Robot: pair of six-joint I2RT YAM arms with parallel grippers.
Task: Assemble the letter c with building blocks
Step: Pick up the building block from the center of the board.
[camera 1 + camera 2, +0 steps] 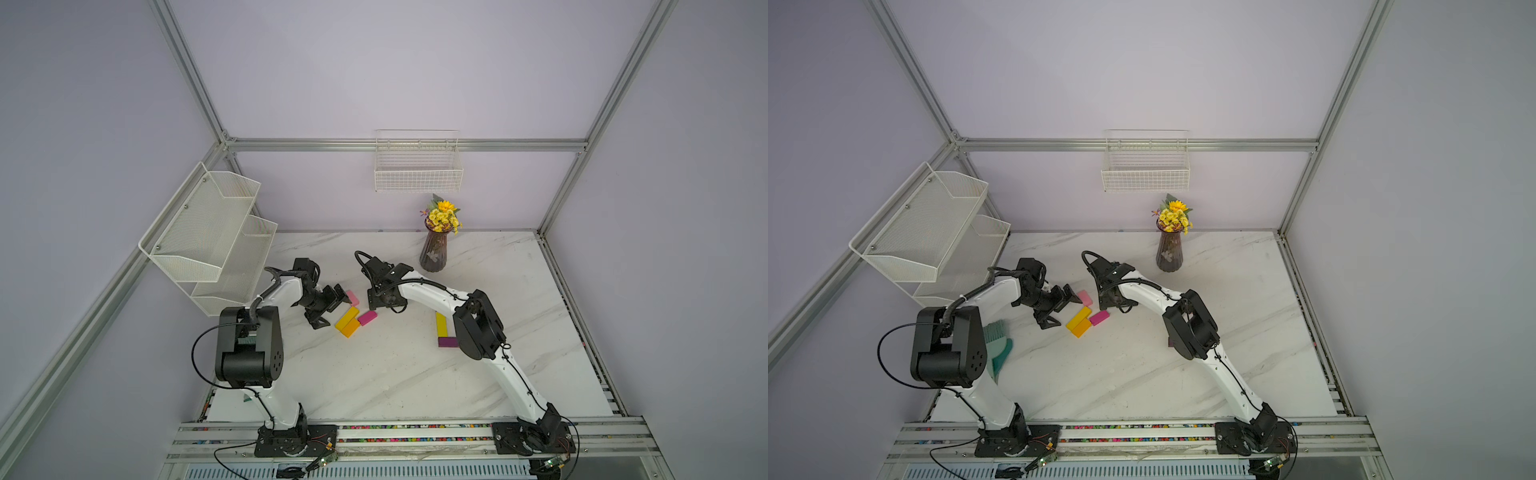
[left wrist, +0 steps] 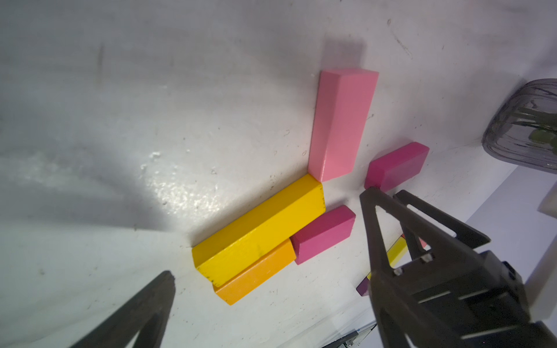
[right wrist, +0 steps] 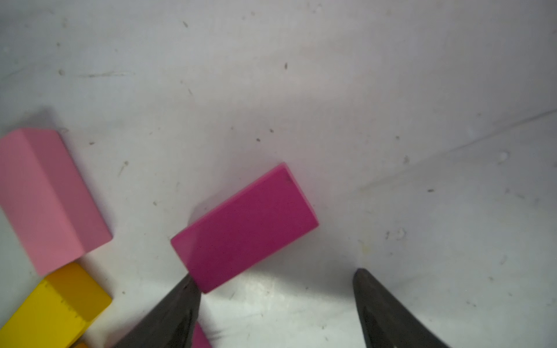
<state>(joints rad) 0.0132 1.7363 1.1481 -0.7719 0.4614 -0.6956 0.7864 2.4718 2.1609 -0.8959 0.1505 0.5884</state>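
Near the table's middle, a long yellow block (image 1: 347,319) lies beside an orange block (image 1: 351,328). A magenta block (image 1: 367,317) sits at their end and a pink block (image 1: 353,297) just behind. My left gripper (image 1: 332,309) hovers open over this cluster, its fingers either side of the yellow block (image 2: 259,232). My right gripper (image 3: 274,275) is open, nothing between its fingers. One fingertip (image 3: 190,283) meets a corner of a second magenta block (image 3: 245,226). Farther right lie another yellow block (image 1: 441,325) and a purple block (image 1: 447,342), partly hidden by the right arm.
A vase of yellow flowers (image 1: 432,253) stands behind the right gripper. White mesh shelves (image 1: 208,232) hang on the left wall and a wire basket (image 1: 417,170) on the back wall. A green brush (image 1: 1000,345) lies behind the left arm's elbow.
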